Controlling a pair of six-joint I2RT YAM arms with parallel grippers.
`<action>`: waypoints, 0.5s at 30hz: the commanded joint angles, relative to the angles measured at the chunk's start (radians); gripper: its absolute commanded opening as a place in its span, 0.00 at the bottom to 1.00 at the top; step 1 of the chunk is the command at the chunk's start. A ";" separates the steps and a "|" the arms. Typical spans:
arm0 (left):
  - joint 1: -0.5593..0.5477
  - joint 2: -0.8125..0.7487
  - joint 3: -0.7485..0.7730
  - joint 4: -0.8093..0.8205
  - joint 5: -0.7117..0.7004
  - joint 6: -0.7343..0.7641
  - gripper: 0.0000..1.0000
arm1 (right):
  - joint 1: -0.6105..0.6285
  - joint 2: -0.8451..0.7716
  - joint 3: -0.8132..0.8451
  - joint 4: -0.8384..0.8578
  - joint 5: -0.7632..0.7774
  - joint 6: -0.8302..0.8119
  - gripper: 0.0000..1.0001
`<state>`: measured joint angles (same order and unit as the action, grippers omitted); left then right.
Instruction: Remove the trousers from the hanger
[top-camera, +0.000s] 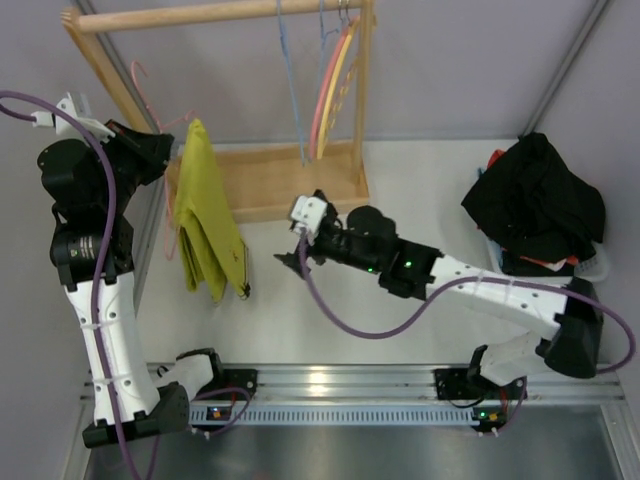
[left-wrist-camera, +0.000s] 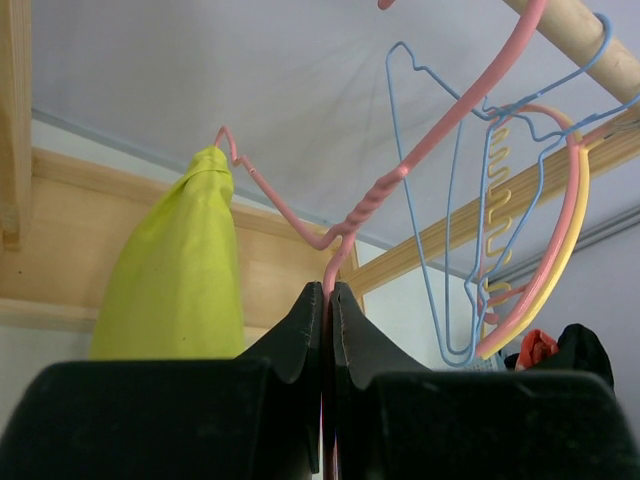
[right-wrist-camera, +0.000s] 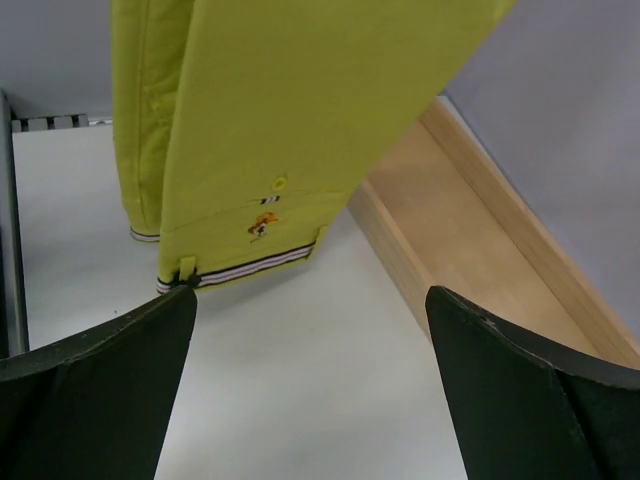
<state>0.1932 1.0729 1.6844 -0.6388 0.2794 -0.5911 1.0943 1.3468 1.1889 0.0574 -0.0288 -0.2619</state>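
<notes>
We see metal rail (top-camera: 330, 385) at near edge, then matte white table (top-camera: 400, 310). R gripper (right-wrist-camera: 310, 296): jaws wide, holding nothing, facing trousers (top-camera: 205, 215), smooth mustard cloth w/ striped cuffs, draped over thin pink wire hanger (left-wrist-camera: 378, 195). L gripper (left-wrist-camera: 328, 292) pinched tight on hanger wire below twisted neck. Behind: wooden rack (top-camera: 270, 190), grey wall (top-camera: 450, 60).

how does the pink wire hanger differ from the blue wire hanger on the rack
The pink wire hanger carries the yellow-green trousers draped over it; the blue wire hanger is bare. The pink wire hanger is pinched just below its twisted neck between the shut fingers of the left gripper, while the blue wire hanger hangs from the wooden rail with nothing gripping it. Both are thin bent wire.
</notes>
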 joint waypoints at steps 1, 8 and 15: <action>-0.001 -0.045 0.023 0.172 -0.009 -0.015 0.00 | 0.081 0.099 0.102 0.228 0.086 -0.053 0.99; -0.001 -0.063 0.009 0.176 -0.011 0.019 0.00 | 0.133 0.342 0.279 0.338 0.035 -0.034 0.99; -0.001 -0.082 0.017 0.176 -0.017 0.024 0.00 | 0.157 0.426 0.372 0.363 -0.014 -0.016 0.99</action>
<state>0.1932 1.0428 1.6684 -0.6453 0.2680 -0.5724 1.2213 1.7462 1.4826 0.3248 -0.0048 -0.2989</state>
